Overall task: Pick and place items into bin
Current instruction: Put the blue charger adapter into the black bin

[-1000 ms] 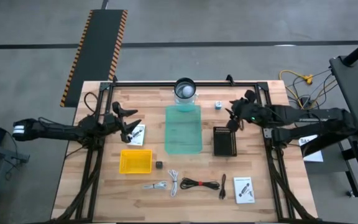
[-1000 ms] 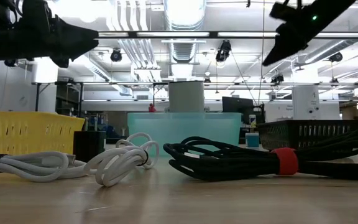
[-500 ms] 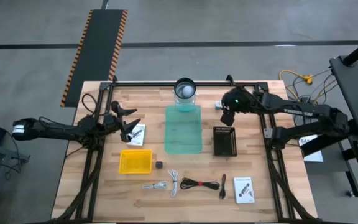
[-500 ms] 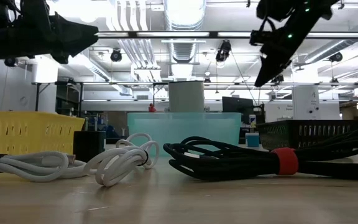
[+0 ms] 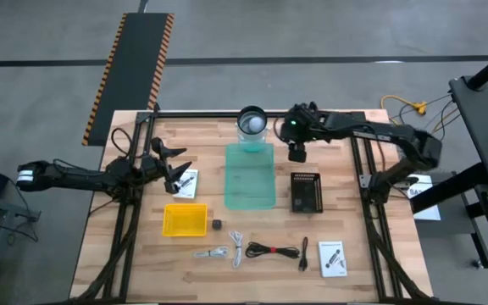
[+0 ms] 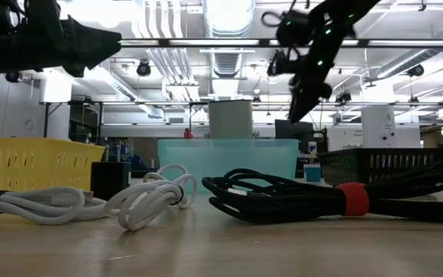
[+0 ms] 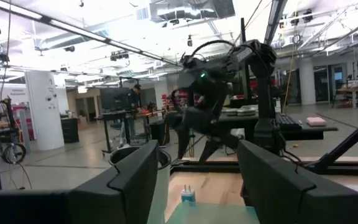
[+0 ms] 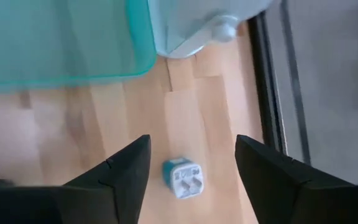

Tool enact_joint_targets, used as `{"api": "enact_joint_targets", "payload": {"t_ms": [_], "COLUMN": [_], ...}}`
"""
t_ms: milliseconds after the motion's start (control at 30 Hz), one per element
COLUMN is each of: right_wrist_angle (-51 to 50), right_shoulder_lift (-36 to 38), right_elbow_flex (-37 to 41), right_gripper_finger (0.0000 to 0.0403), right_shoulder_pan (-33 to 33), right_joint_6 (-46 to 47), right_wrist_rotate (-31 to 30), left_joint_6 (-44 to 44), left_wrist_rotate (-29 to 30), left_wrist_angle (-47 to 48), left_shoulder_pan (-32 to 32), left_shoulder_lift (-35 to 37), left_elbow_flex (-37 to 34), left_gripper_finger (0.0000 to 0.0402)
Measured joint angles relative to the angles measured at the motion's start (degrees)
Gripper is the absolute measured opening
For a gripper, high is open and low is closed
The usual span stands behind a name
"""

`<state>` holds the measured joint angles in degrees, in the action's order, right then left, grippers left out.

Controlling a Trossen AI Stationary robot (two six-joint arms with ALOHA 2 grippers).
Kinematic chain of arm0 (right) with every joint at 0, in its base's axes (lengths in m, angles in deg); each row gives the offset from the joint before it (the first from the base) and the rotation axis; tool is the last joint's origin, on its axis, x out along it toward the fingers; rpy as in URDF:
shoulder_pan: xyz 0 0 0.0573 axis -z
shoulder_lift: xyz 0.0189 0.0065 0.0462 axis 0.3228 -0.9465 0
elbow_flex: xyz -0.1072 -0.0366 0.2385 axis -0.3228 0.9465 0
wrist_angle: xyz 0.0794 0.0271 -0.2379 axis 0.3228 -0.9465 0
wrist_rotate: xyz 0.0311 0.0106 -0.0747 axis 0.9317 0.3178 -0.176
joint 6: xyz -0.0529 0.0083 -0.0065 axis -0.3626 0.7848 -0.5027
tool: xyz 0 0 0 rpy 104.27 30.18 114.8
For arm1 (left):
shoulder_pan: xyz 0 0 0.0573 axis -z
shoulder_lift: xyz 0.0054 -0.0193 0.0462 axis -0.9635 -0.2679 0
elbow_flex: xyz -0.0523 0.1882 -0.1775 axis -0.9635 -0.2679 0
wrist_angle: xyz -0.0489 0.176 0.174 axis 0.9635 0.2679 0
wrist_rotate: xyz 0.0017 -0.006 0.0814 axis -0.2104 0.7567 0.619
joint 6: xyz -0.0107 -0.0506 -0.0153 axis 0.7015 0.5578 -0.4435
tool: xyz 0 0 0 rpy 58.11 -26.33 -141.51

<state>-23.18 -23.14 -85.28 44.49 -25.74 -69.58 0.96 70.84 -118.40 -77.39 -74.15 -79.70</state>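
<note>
A small blue-white piece (image 8: 182, 177) lies flat on the wooden table, just right of the teal bin (image 5: 250, 176). My right gripper (image 8: 191, 142) hangs open above it, pointing steeply down, with a finger on either side and touching nothing; in the high view this gripper (image 5: 296, 149) hides the piece. My left gripper (image 5: 176, 169) waits open above the table's left side, over a white card (image 5: 188, 183). More items lie along the near edge: a black cube (image 5: 217, 224), white cables (image 5: 227, 252), a coiled black cable (image 5: 272, 250) and another white card (image 5: 333, 258).
A yellow bin (image 5: 185, 219) stands left of centre and a black basket (image 5: 307, 192) right of the teal bin. A grey round container (image 5: 252, 122) sits at the teal bin's far end. A black frame (image 5: 354, 114) runs round the table's edges.
My right gripper has swung from the table's far right corner toward the left along the far edge, tipping downward and rolling, and now hangs over the blue-white piece beside the teal bin.
</note>
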Motion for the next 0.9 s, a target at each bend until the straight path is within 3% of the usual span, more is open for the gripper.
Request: {"api": "enact_joint_targets", "payload": {"t_ms": [367, 600, 900], "right_wrist_angle": [-21.7, -21.2, -20.4], "right_shoulder_lift": [-17.7, -18.8, -18.1], "right_elbow_flex": [-14.9, -16.1, -16.0], "right_gripper_finger": [0.0229, 0.0234, 0.0296], "right_shoulder_pan": [4.8, 6.5, 6.5], "right_joint_6": [-0.4, 0.8, 2.3], "right_wrist_rotate": [-0.1, -0.1, 0.0], "left_joint_6": [-0.1, -0.2, -0.6], "left_wrist_rotate": [0.0, 0.0, 0.0], "left_wrist_angle": [0.0, 0.0, 0.0], "left_shoulder_pan": [0.0, 0.0, 0.0], "left_shoulder_lift": [-1.6, -1.7, -1.8], "left_elbow_flex": [0.0, 0.0, 0.0], "left_gripper_finger": [0.0206, 0.0206, 0.0206]}}
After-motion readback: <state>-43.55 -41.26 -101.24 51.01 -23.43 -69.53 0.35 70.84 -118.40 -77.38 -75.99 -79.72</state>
